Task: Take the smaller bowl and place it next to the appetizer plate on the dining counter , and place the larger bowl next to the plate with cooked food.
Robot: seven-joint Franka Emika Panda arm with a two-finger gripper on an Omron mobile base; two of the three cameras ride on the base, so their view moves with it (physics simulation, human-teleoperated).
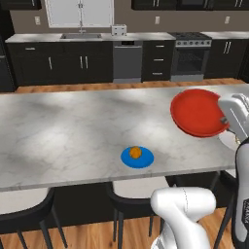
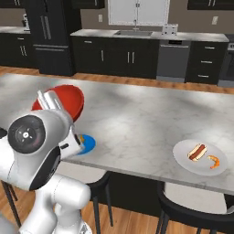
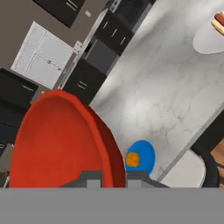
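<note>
One red smaller bowl [image 1: 198, 112] is pinched in my jaws [image 3: 113, 176] by its rim, jaws pressed shut on the wall. It is held up off the worktop [image 1: 73, 131], tipped steeply on edge. In the left base view it sits at the right middle of the frame, its open face turned toward the camera, my hand at its right edge. In the right base view the bowl [image 2: 64, 101] is at the left middle, partly behind my white arm. In the hand view the bowl [image 3: 57, 140] takes the lower left, rim running from bottom centre up to the upper left, hollow side facing left of frame.

Appetizer plate [image 1: 137, 157]: blue, flat on the worktop near its front edge, lower centre of the left base view, orange food ball [image 1: 135, 152] on it. In the hand view this plate [image 3: 143, 156] lies just right of the bowl's rim, lower centre.

Plate with cooked food [image 2: 199, 156]: lower right of the right base view, flat near the front edge, hot dog [image 2: 197, 152] and orange piece [image 2: 214, 161] on it, well apart from the blue plate. Black stools [image 1: 29, 214] below the worktop edge.
</note>
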